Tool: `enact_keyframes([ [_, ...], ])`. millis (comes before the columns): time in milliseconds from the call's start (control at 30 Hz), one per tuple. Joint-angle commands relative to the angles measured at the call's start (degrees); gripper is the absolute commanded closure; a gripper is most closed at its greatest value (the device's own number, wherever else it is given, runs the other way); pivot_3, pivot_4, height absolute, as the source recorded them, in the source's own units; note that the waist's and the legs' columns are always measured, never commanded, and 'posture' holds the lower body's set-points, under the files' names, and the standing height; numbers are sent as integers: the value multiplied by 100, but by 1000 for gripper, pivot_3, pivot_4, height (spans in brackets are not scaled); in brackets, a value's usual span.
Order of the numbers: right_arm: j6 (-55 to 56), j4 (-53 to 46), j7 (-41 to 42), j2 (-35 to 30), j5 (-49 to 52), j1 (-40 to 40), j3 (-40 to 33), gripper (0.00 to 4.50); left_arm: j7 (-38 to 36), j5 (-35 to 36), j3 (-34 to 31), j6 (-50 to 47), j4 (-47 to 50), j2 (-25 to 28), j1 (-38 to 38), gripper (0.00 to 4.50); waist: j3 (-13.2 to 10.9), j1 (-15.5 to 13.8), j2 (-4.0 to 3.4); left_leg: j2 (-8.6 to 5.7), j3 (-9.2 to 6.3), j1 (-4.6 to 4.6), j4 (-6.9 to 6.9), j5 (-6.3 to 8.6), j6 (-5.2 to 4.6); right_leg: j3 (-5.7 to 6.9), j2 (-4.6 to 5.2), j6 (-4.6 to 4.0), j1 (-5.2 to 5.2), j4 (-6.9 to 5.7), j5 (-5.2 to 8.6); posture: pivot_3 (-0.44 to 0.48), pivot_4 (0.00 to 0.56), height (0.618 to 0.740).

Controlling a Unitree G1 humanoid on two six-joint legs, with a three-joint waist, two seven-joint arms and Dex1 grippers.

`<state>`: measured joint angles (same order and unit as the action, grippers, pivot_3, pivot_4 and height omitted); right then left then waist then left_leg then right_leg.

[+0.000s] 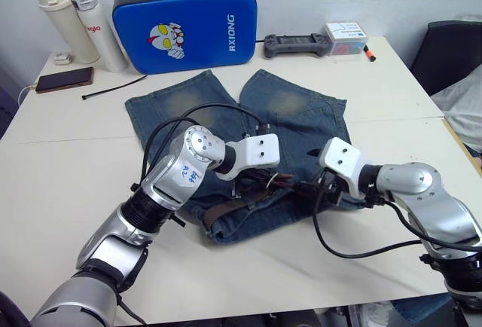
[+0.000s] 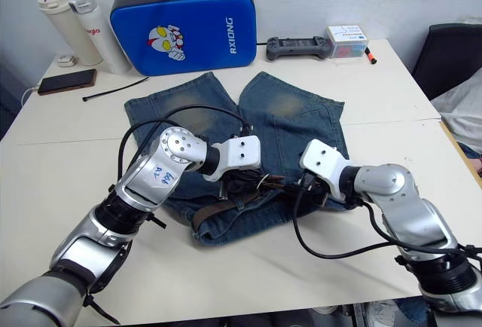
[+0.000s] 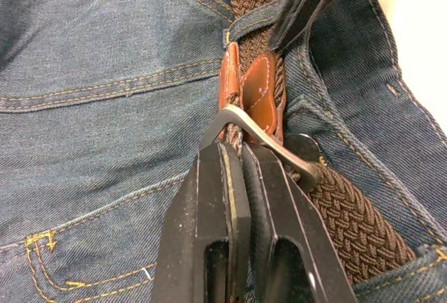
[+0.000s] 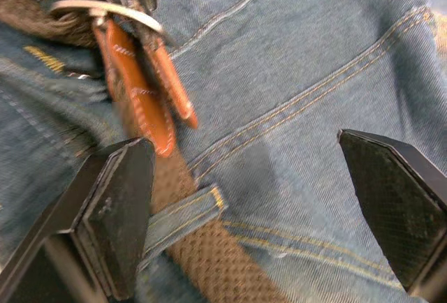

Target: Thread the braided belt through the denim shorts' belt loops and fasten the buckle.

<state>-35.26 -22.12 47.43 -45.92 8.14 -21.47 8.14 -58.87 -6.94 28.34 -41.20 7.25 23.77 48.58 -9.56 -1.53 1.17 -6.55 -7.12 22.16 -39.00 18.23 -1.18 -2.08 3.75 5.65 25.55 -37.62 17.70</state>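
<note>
The denim shorts lie flat on the white table, legs pointing away, waistband nearest me. The braided belt runs along the waistband, under a belt loop and another belt loop. Its silver buckle with tan leather tabs rests at the front of the waist beside a metal button. My left gripper is shut on the strap by the buckle at the waistband's middle. Just right of it, my right gripper is open, low over the denim, its fingers straddling the strap and loop.
A blue case, two bottles, a phone, a black cable tie, a controller and a small box line the table's far side. A dark chair stands at the right.
</note>
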Motion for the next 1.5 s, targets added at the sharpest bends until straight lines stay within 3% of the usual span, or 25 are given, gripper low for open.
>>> enact_keyframes([
  [33, 279, 128, -113, 122, -256, -226, 200, 36, 16, 89, 14, 55, 185, -40, 75, 4500, 0, 2, 0, 0, 0, 0, 0, 0, 0, 0, 0, 0, 0, 0, 0, 0, 150, 740],
  [200, 325, 74, -1, 194, -290, -342, 345, 36, 33, 90, 25, 65, 178, -59, 80, 4500, 0, 0, 0, 0, -1, 0, 0, 0, 0, 0, 0, 0, 0, -1, 0, 0, 150, 740],
  [300, 307, -68, 83, 267, -246, -411, 441, 728, 45, 83, 47, 89, 157, -79, 86, 4500, 0, 2, 0, 0, 0, 0, 0, 0, 0, 0, 0, 0, 0, 0, 0, 0, 150, 740],
  [367, 286, -127, 132, 274, -213, -419, 459, 1773, 57, 77, 53, 96, 154, -89, 90, 4500, 0, 3, 0, 0, 0, 0, 0, 0, 0, 0, -1, 0, 0, -1, 0, 0, 150, 740],
  [467, 271, -121, 173, 255, -213, -400, 447, 2624, 165, 17, 48, 136, 121, -117, 97, 4500, 0, -5, 0, 0, 0, 0, 0, 0, 0, 0, 0, 0, 0, -2, 0, 0, 150, 740],
  [500, 288, -98, 189, 231, -243, -399, 461, 3333, 214, 51, -17, 87, 102, -152, 97, 3869, 0, -6, 0, 0, -1, 1, 0, 0, 0, 1, 0, 0, 0, -1, 0, 0, 150, 740],
  [533, 314, -62, 203, 207, -275, -402, 468, 3507, 323, 105, -152, -17, 68, -231, 108, 3693, 0, -7, 0, -1, -2, 1, -1, 0, 0, 1, 0, 0, 0, 0, 0, 0, 150, 740],
  [567, 356, -18, 224, 178, -325, -413, 485, 3986, 311, 199, -242, -144, 71, -250, 122, 3463, 0, -6, 0, -1, -2, 0, -1, 0, 0, 1, 0, 0, 0, 0, 0, 0, 150, 740],
  [633, 414, 41, 250, 155, -382, -430, 500, 4500, 217, 335, -326, -297, 125, -209, 128, 2646, 0, -2, 0, -1, -1, 1, -1, 0, 0, 1, 0, 0, 0, -1, 0, 0, 150, 740],
  [833, 692, 150, 362, -44, -567, -454, 445, 4500, -222, 878, -815, -803, 520, 429, 52, 90, 0, 8, 0, 0, -1, 1, 0, 0, 0, 1, -1, 0, 1, -2, 0, 0, 150, 740],
  [1067, 1208, 146, 549, -621, -738, -339, 128, 4500, -359, 1582, -1386, -1352, 713, 1048, 4, 90, 0, -7, -1, 0, -2, 1, 0, 1, 2, 2, 0, 0, 0, 0, 0, 0, 150, 740],
  [1500, 2781, 753, 768, -1413, -1081, -135, -260, 4500, -35, 2322, -1436, -1772, 1048, 1160, -137, 90, -1, 4, -1, 1, 0, 1, -1, 2, 2, 0, -1, 0, -1, 4, 0, 0, 150, 740],
])
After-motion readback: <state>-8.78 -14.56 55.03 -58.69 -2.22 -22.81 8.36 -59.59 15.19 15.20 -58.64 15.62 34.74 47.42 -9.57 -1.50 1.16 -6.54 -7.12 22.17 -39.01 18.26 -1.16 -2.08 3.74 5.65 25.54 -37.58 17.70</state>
